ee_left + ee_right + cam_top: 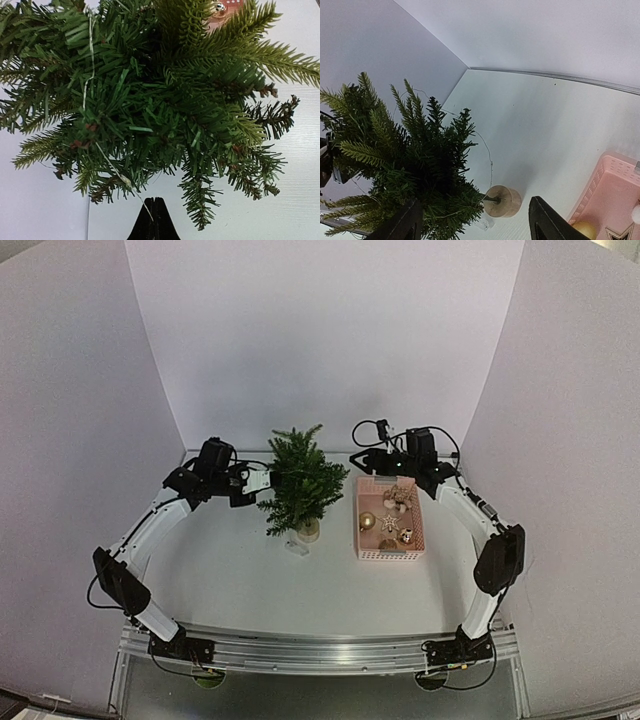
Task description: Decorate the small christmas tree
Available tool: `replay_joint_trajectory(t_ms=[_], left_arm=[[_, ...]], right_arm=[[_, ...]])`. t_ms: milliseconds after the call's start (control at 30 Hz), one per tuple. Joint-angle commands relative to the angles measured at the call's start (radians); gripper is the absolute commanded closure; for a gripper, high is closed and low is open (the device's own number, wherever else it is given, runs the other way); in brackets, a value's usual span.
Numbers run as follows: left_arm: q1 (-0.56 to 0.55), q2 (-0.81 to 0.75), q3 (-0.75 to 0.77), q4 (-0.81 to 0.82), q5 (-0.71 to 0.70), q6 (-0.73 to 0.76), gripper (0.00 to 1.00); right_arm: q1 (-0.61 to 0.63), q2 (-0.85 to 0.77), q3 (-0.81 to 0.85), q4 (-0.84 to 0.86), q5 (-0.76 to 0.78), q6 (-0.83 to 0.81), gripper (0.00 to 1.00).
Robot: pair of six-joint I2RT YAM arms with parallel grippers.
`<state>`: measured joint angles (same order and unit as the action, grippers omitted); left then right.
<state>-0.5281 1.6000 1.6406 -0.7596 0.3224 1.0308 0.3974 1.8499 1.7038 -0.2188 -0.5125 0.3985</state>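
The small christmas tree [300, 485] stands mid-table on a pale wooden base [308, 530]. My left gripper [262, 480] is at the tree's left side. In the left wrist view its fingers [154, 217] are shut on a thin light wire [90, 60] that runs up through the branches [165, 100]. My right gripper [362, 462] is open and empty, just right of the tree's upper part and above the far end of the pink basket [362, 540]. In the right wrist view the gripper [475, 225] sits above the tree [405, 160], the base [502, 201] and the loose wire [489, 150].
The pink basket holds gold balls, a star and pale ornaments [398, 502]; its corner shows in the right wrist view [605, 190]. A small clear piece [297, 548] lies on the table by the tree base. White walls close the back and sides.
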Motion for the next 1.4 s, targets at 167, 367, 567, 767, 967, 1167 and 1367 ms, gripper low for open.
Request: replay_joint_trajectory(t_ms=[167,367,567,767,967,1167,1367], left_arm=[[0.011,-0.019,-0.114,0.148,0.044,-0.033,1.0],[0.011,-0.004,-0.147,0.213,0.075,-0.087,1.0],[0.01,0.0,-0.151,0.284,0.111,-0.15,1.0],[0.01,0.026,-0.14,0.295,0.121,-0.157,0.93],[0.012,0.008,-0.142,0.28,0.115,-0.165,0.71],[0.023,-0.051,-0.124,0.254,0.105,-0.165,0.45],[0.035,-0.095,-0.111,0.219,0.081,-0.153,0.27]], right_arm=[[0.012,0.007,0.027,0.018,-0.036,0.004,0.28],[0.022,0.025,0.034,0.018,-0.044,0.009,0.28],[0.026,0.041,0.047,0.018,-0.05,0.012,0.28],[0.027,0.047,0.052,0.018,-0.05,0.012,0.27],[0.026,0.041,0.051,0.018,-0.047,0.008,0.27],[0.027,0.038,0.047,0.018,-0.044,0.006,0.26],[0.026,0.036,0.048,0.018,-0.043,0.006,0.26]])
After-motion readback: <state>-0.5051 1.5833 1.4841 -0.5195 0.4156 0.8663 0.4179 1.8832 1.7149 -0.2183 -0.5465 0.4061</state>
